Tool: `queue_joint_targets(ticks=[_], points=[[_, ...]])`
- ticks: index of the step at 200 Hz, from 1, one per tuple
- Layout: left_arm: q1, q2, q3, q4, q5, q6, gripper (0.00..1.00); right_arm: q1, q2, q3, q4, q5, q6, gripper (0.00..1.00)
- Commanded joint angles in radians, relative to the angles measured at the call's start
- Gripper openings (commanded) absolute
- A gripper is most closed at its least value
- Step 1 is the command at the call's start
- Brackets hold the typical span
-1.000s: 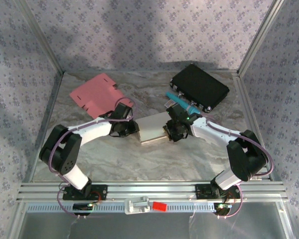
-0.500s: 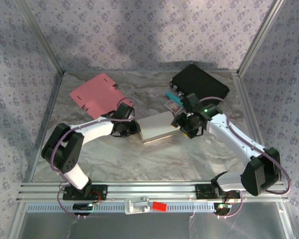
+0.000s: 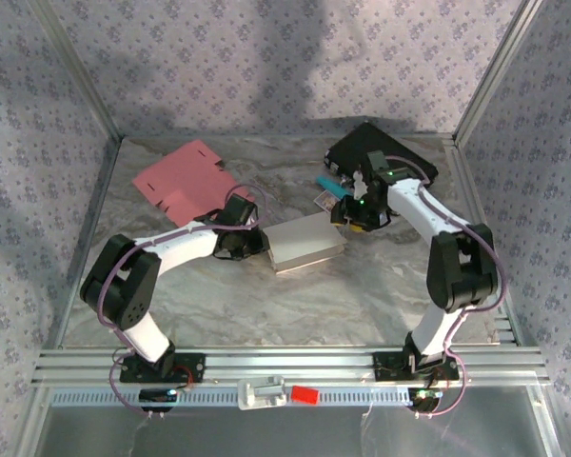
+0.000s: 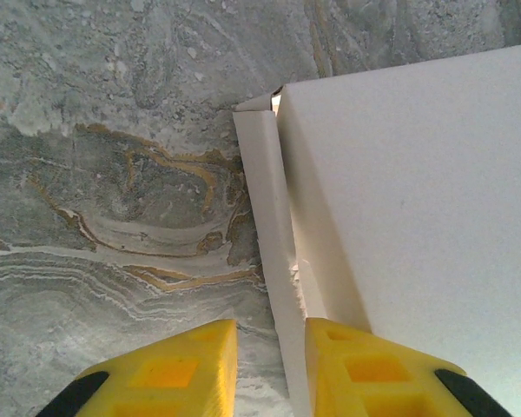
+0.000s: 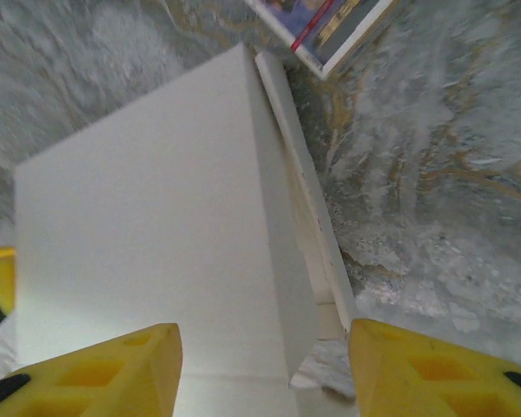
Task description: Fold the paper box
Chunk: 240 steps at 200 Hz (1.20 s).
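Observation:
The white paper box (image 3: 306, 244) lies with its lid folded over but not fully shut in the middle of the marble table. My left gripper (image 3: 256, 243) is at its left end, low over the table. In the left wrist view its yellow fingers (image 4: 161, 373) stand a little apart, astride the box's narrow end flap (image 4: 265, 217), and the right finger rests against the box wall. My right gripper (image 3: 349, 215) hovers just past the box's right end. Its jaws are open, with the box (image 5: 148, 243) and its loose side flap (image 5: 308, 217) below them, untouched.
A flat pink cardboard blank (image 3: 183, 181) lies at the back left. A black case (image 3: 381, 157) sits at the back right, with a teal object (image 3: 327, 183) and a small printed packet (image 3: 327, 200) in front of it, close to my right gripper. Metal frame posts edge the table.
My right arm has lifted off the box's right end and swung toward the back right, its jaws wider. The left gripper has stayed at the box's left end.

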<state>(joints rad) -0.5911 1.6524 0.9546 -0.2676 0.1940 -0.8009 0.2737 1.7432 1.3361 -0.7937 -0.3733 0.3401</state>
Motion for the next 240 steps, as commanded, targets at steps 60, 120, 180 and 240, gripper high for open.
queue_joint_targets(ticks=[60,120,180,240], points=[[-0.007,0.024,0.036,-0.025,0.001,0.018,0.26,0.023,0.079,0.007,-0.019,-0.053,-0.133,0.38],[-0.009,0.033,0.036,-0.024,0.004,0.018,0.26,0.054,0.12,0.007,-0.039,0.042,-0.151,0.22],[-0.007,-0.008,0.052,-0.061,-0.01,0.018,0.28,0.067,0.124,0.001,-0.03,0.077,-0.127,0.2],[0.01,-0.005,0.052,-0.014,0.063,-0.028,0.34,0.073,0.125,0.009,-0.037,0.068,-0.127,0.2]])
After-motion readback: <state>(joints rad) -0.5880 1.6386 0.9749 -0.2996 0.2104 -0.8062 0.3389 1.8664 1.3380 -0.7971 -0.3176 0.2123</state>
